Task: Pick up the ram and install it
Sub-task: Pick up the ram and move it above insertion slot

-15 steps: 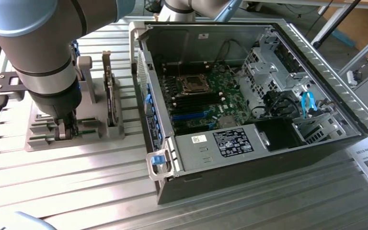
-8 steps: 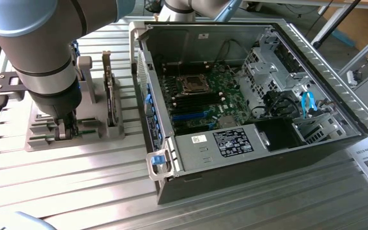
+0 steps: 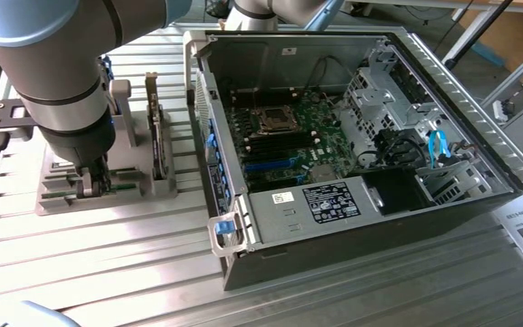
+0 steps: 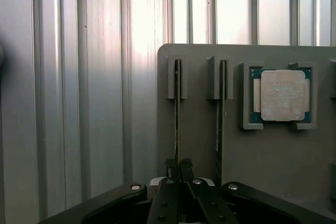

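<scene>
Step in hand, by my reading: the pick.

The gripper (image 3: 93,185) stood low over the grey holder (image 3: 48,204) at the exterior view's left, in the lower half of the frame. The arm rose above it to the upper left corner. The jaws were drawn together and clamped on the ram (image 4: 177,114), the thin green stick standing on edge in a slot of the holder.

Position of the ram against the gripper:
- It ran straight out from between the jaws, in line with the gripper's middle.
- Its far end sat between two guide posts, so it looked seated rather than lifted.
- How far along the stick the pinch fell I could not tell.

Neighbours: a second stick (image 4: 221,119) stood in the slot just beside, parallel and not touching. The processor (image 4: 282,95) lay in its square pocket beyond that. The expansion card (image 3: 157,129) stood upright on the same holder, toward the frame's centre. The open computer case (image 3: 353,248) filled the centre and right, well apart from the gripper on the slatted table (image 3: 107,259).

Doing it well, a judgement only:
- The board is thin and would likely flex or rack if pulled at an angle, so the lift wants to be straight along the guide posts, with no twist.
- The grip should bear on the bare edges, not the chips.
- The margin to the second stick is narrow — any sideways drift risks knocking it
</scene>
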{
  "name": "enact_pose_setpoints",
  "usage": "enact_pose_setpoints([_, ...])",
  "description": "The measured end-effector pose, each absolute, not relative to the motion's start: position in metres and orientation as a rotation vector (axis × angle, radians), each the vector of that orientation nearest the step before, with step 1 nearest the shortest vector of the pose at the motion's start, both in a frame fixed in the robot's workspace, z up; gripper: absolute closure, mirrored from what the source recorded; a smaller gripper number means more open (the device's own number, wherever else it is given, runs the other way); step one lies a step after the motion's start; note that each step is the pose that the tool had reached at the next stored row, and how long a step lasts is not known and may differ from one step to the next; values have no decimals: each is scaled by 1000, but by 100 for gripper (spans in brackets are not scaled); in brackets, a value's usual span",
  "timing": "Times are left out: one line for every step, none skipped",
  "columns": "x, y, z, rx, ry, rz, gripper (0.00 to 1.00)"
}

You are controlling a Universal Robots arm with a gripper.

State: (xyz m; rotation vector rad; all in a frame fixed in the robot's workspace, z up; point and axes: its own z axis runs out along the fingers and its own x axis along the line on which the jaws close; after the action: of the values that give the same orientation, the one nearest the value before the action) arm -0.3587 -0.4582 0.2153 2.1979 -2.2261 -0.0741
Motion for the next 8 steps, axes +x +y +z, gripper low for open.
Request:
enact_pose_setpoints([-359, -458, 216, 2198, -2226, -74, 88])
enact_pose_setpoints([-359, -458, 217, 2198, -2226, -74, 88])
enact_pose_setpoints([-359, -458, 217, 2198, -2226, -74, 88])
enact_pose_setpoints([-359, -458, 218, 2198, -2226, -74, 88])
enact_pose_setpoints([-359, -458, 219, 2198, -2226, -74, 88])
enact_pose_setpoints([-359, -458, 220, 2198, -2226, -74, 88])
enact_pose_setpoints([-359, -458, 220, 2198, -2226, -74, 88])
enact_pose_setpoints([-359, -458, 220, 2198, -2226, -74, 88])
